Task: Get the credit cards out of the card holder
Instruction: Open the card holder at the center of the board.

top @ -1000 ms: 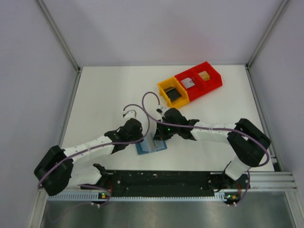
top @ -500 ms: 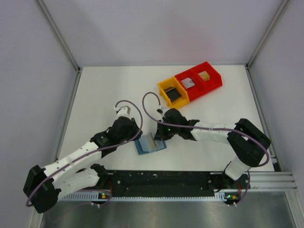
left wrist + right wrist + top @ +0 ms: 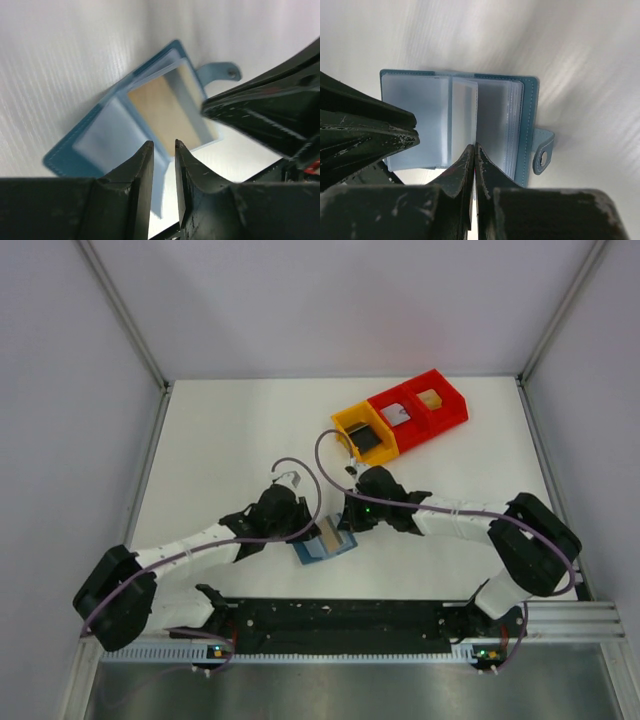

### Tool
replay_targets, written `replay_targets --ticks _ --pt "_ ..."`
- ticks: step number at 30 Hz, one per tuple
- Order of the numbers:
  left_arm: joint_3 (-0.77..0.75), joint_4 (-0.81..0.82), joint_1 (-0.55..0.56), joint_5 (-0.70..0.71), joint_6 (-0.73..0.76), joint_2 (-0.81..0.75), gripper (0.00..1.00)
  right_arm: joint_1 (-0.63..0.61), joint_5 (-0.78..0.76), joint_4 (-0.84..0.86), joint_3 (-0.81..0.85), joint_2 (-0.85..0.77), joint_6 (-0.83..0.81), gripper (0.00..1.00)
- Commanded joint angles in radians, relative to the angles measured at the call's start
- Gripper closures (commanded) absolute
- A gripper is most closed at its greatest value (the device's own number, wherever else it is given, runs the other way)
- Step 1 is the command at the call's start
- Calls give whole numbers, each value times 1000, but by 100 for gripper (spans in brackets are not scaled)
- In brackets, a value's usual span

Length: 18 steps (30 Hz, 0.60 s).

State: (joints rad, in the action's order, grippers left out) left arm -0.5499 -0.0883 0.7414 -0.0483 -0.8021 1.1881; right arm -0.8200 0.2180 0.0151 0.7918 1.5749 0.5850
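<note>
The teal-blue card holder (image 3: pixel 318 552) lies open near the table's front, between both arms. In the left wrist view a tan-yellow credit card (image 3: pixel 167 107) sits in a clear sleeve of the card holder (image 3: pixel 70 157). My left gripper (image 3: pixel 164 144) hovers over the holder's near edge, its jaws a narrow gap apart with nothing between them. My right gripper (image 3: pixel 474 146) is shut, its tips meeting the lower edge of a raised clear sleeve (image 3: pixel 464 115). I cannot tell whether that sleeve is pinched. The holder's snap tab (image 3: pixel 543 156) sticks out to the right.
A yellow bin (image 3: pixel 347 423) and two joined red bins (image 3: pixel 452 408) stand at the back right. They hold a dark card (image 3: pixel 368 438), a pale grey card (image 3: pixel 397 416) and a tan card (image 3: pixel 431 399). White walls enclose the table.
My left arm drew back to the left, then returned to the holder's left edge. The right gripper closed fully, and a sleeve with the tan card now stands raised.
</note>
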Motion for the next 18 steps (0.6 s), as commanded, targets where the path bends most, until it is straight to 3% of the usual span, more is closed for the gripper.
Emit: replay_targets --ticks 1,9,18 --pt "10 58 0 19 9 39 72 56 -29 19 -31 -76 -20 100" --pt "30 61 -13 38 14 110 73 74 -8 2 -29 -113 -43 100" --pt "70 79 -22 39 -32 143 76 62 145 72 -5 -105 -8 99"
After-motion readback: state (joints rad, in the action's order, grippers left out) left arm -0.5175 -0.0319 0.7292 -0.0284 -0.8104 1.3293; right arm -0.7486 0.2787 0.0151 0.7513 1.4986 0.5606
